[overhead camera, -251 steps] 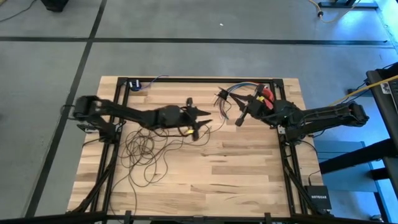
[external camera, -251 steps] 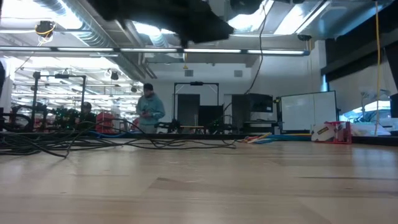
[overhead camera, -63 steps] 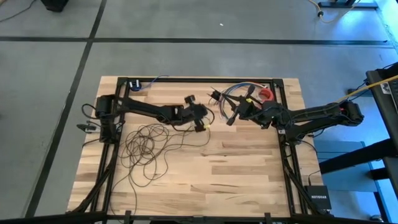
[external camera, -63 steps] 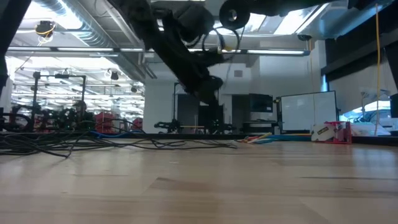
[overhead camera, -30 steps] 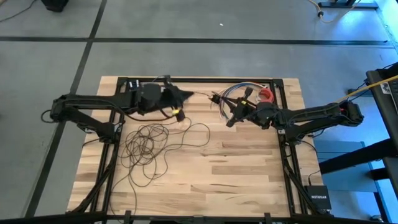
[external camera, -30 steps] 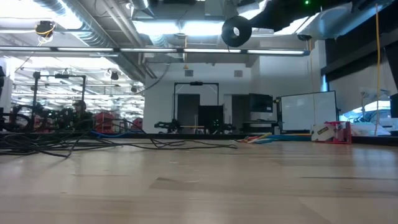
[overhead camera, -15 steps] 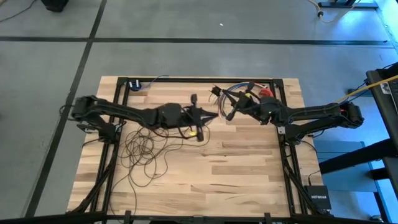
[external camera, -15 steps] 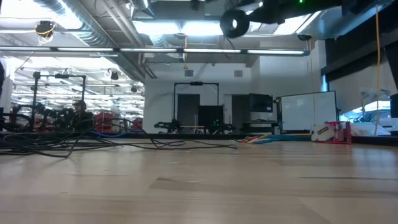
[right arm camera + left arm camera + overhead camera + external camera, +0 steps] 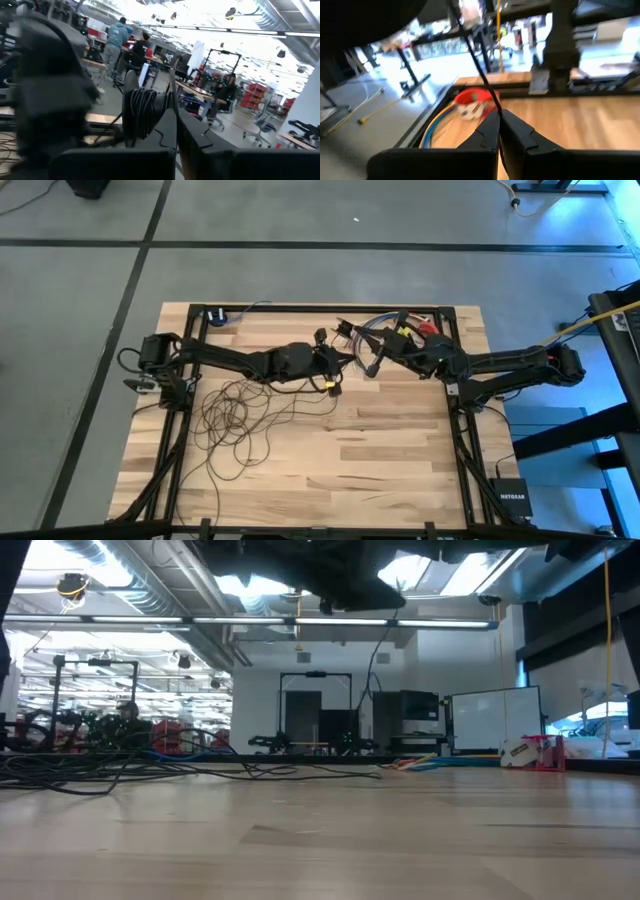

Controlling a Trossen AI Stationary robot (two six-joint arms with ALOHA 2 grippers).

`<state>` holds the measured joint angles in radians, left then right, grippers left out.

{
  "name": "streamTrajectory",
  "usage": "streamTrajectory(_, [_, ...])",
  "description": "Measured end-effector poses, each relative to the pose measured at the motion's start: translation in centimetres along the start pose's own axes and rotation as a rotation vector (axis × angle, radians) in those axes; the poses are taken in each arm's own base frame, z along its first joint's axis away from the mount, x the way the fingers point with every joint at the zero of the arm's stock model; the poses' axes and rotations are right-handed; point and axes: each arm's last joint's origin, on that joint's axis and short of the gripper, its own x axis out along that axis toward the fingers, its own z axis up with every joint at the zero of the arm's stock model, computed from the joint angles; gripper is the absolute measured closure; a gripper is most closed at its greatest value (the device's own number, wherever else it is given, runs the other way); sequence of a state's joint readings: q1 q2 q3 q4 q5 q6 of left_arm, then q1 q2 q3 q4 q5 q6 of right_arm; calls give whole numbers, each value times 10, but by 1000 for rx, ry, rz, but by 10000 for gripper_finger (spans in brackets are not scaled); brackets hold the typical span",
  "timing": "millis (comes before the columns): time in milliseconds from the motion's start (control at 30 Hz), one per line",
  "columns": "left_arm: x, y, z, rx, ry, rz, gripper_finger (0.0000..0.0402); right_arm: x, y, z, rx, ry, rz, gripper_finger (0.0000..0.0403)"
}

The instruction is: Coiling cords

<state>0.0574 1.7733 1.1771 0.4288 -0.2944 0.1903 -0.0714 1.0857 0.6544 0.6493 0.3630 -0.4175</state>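
Observation:
The cords are one thin dark wire. Its loose loops [image 9: 235,418] lie on the wood at the left. A strand rises from them to my left gripper [image 9: 343,361], which is shut on it above the table's middle, toward the far edge. My right gripper [image 9: 372,366] faces it a short way to the right. It is shut and carries a small coil of the cords [image 9: 145,106]. In the low view a dark arm [image 9: 330,570] fills the top, and a strand [image 9: 373,655] hangs below it. My left gripper pinches one strand of the cords [image 9: 491,102] between its two fingers, at their free ends. The fingers lie about level and point toward the table's right. The strand runs on straight from the fingers, clear of the table. My right gripper has a coil of several turns [image 9: 146,112] at its fingers' free ends. The fingers lie about level and point toward the table's left. The coil is held clear of the table. Whether it is pinched or looped over one finger, I cannot tell.
A bundle of multicoloured wires [image 9: 372,330] and a red object [image 9: 428,330] lie near the far edge, just beyond the grippers. A small blue item [image 9: 217,315] sits at the far left. Black frame rails [image 9: 320,308] border the table. Bare wood [image 9: 400,450] lies near and right.
My left gripper has moved a little toward the table's right, close to my right gripper, with the strand still in it. My right gripper has rolled and tipped up a little. The coil, seen before in the low view, now sits behind the left arm.

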Motion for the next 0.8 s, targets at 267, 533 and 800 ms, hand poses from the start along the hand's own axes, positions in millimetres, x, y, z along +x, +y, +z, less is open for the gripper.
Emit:
streamTrajectory(267, [3, 15, -18, 66, 175, 44, 389, -10, -7, 9, 34, -24, 22, 398])
streamTrajectory(533, [2, 15, -28, 58, 253, 38, 385, -20, -16, 21, 52, -70, 17, 398])
streamTrajectory(800, [2, 19, -35, 79, 320, 46, 399, -24, -19, 23, 49, -65, 19, 398])
